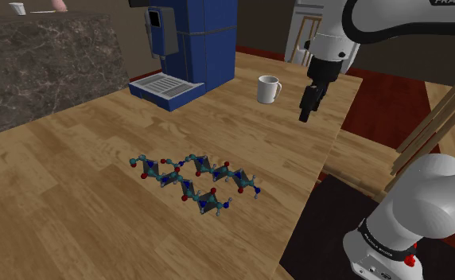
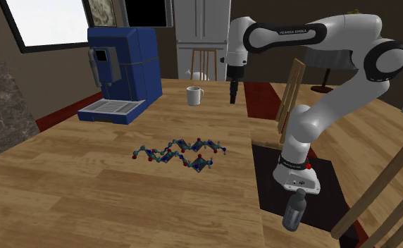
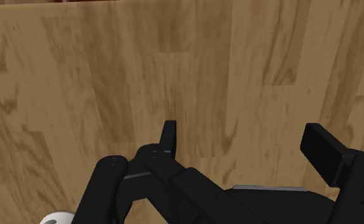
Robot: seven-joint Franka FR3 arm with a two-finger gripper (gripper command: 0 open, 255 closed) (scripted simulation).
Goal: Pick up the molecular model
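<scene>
Hovering high over the desk (image 1: 75, 215) near its far right edge, just right of the mug (image 1: 268, 89), with jaws standing apart and gripping nothing. Aiming for the model (image 1: 194, 181), lying mid-desk, well off to the near left of the jaws in the shoulder view, long axis running left to right on a slight slant. Facing down onto wood in the wrist view. Struggling to make out the model's single links, or which parts are touching the desk.

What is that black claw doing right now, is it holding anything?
Gripper: open, holding nothing. The model lies apart from it on the table.
</scene>
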